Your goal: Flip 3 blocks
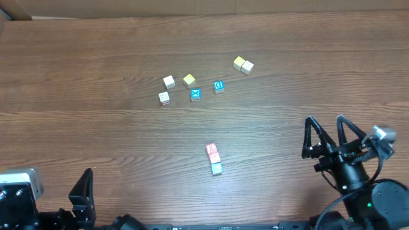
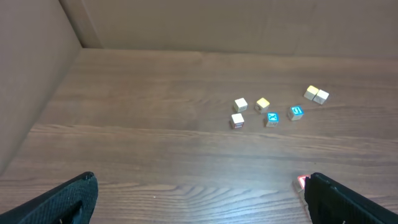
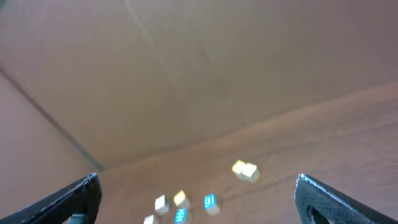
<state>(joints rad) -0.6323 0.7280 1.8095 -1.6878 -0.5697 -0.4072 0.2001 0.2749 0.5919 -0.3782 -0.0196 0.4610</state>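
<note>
Three touching blocks (image 1: 214, 158) by the table's (image 1: 96, 128) front edge; the wide-open left gripper (image 2: 202, 186) or right gripper (image 1: 325, 123) may knock neighbours.

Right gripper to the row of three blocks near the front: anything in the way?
Nothing visible. Only bare table lies between the open right gripper and the three blocks. The other cubes sit in a loose group farther back, off that line.
</note>
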